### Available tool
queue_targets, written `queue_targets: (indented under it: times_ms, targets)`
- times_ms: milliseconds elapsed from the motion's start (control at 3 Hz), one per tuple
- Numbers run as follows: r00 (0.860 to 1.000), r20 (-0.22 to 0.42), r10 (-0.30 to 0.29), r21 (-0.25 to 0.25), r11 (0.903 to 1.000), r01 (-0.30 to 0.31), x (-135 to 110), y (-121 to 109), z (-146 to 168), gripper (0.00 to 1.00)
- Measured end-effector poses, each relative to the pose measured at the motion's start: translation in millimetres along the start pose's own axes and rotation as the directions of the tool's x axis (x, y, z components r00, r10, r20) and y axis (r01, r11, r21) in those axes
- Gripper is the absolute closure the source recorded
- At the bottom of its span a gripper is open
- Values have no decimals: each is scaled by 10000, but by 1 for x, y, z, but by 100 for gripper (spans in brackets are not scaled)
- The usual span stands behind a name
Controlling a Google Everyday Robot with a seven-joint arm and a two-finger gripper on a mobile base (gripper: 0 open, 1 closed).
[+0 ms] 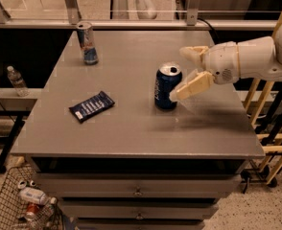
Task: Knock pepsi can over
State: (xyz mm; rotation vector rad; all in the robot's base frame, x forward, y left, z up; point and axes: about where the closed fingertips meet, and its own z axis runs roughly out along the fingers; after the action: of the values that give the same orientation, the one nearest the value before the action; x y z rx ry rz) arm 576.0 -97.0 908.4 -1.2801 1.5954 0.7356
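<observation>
The pepsi can, dark blue with a silver top, stands upright on the grey table, right of centre. My gripper reaches in from the right on a white arm and is open. Its lower finger slants down to the can's right side and looks to be touching it near the bottom. Its upper finger sits behind and to the right of the can's top, apart from it.
A taller slim silver-and-blue can stands at the table's back left. A dark blue snack packet lies flat left of centre. A water bottle stands off the table's left side. A wire basket holds trash at the bottom left. Wooden frames stand at the right.
</observation>
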Motion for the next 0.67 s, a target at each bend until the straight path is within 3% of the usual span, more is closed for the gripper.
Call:
queue_targets:
  times_ms: [667]
  targets:
    - [9944,1052,31,223,9997,-55,7,5,4,0]
